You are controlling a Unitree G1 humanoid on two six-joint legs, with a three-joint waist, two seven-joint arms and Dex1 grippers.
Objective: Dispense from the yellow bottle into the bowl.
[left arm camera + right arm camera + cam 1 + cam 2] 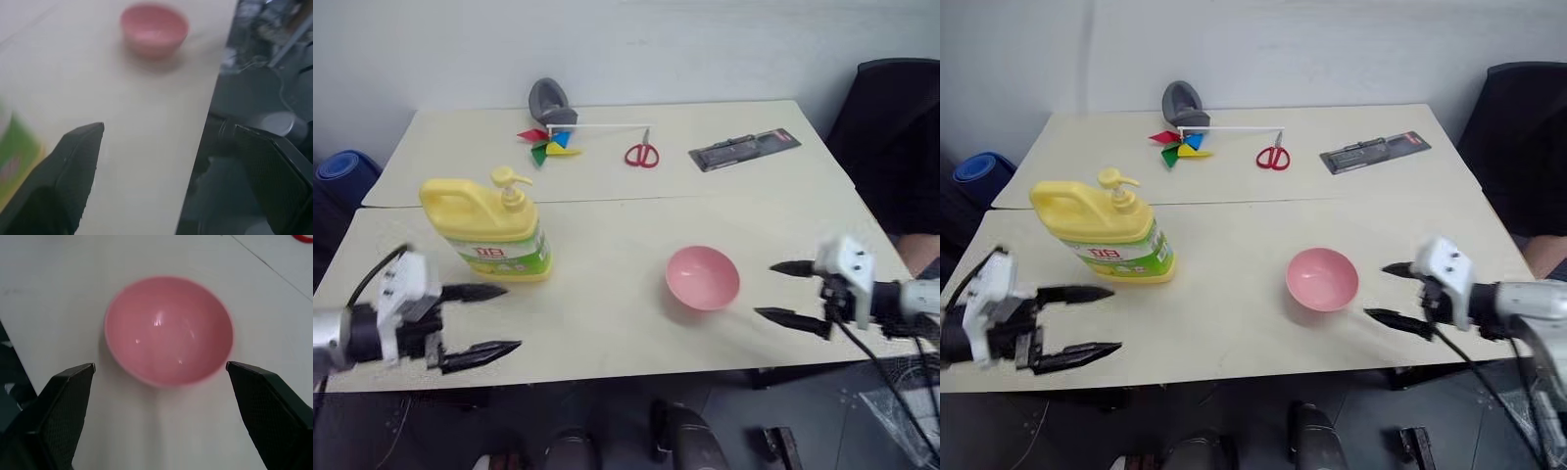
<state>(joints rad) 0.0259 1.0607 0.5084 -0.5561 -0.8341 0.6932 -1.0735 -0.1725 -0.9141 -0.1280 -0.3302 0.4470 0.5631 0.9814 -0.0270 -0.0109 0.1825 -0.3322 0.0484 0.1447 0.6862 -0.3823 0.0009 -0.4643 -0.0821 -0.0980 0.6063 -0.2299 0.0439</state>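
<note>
The yellow bottle (492, 229), a squat jug with a loop handle, pump top and green-white label, stands upright on the left of the near table. The pink bowl (702, 277) sits empty to its right, near the table's middle. My left gripper (487, 318) hovers open just in front of the bottle, at the table's near edge, holding nothing. My right gripper (781, 290) is open to the right of the bowl, pointing at it without touching. In the right wrist view the bowl (168, 329) lies between and beyond the two fingertips (78, 382).
On the far table lie red scissors (642, 154), a coloured pinwheel (548, 143) with a white stick, a grey object (549, 100) and a black packaged item (744, 149). A dark chair (891, 137) stands at the right. A seam (626, 199) divides the two tables.
</note>
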